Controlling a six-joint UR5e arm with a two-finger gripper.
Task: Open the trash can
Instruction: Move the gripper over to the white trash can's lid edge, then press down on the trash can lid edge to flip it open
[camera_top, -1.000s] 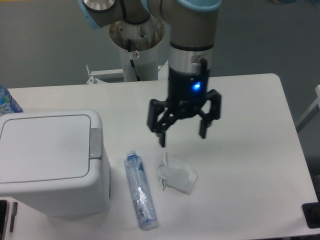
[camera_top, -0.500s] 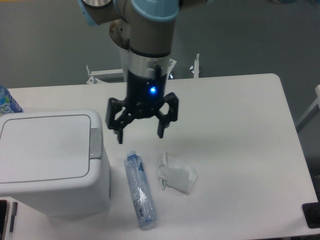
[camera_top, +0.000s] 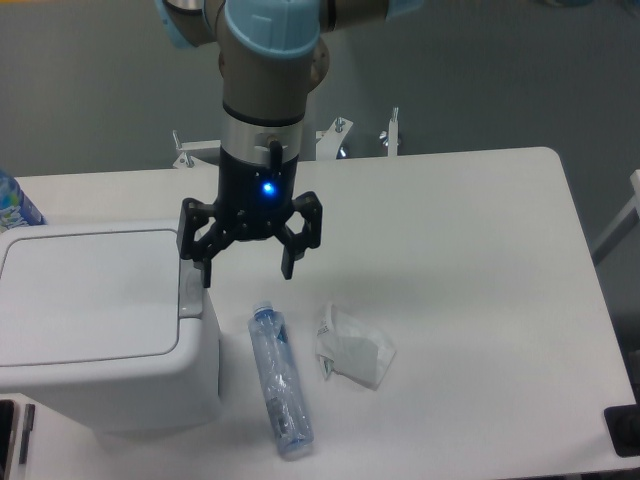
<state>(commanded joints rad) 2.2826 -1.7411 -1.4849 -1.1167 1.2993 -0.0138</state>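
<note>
Standing at the table's near-left corner: trash can (camera_top: 100, 320), lid shut, rigid smooth plastic, likely light. Best contact: grey push-button tab (camera_top: 190, 288) on its right edge. Gripper (camera_top: 247, 272) hovers just above that tab, fingers spread, empty. Right of the can: bottle (camera_top: 280, 380), crumpled wrapper (camera_top: 352, 346).

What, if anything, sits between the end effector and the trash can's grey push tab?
Nothing visible. The open end effector hangs right beside the trash can, one finger over the grey tab. The plastic bottle and crumpled wrapper lie off to the side.
</note>
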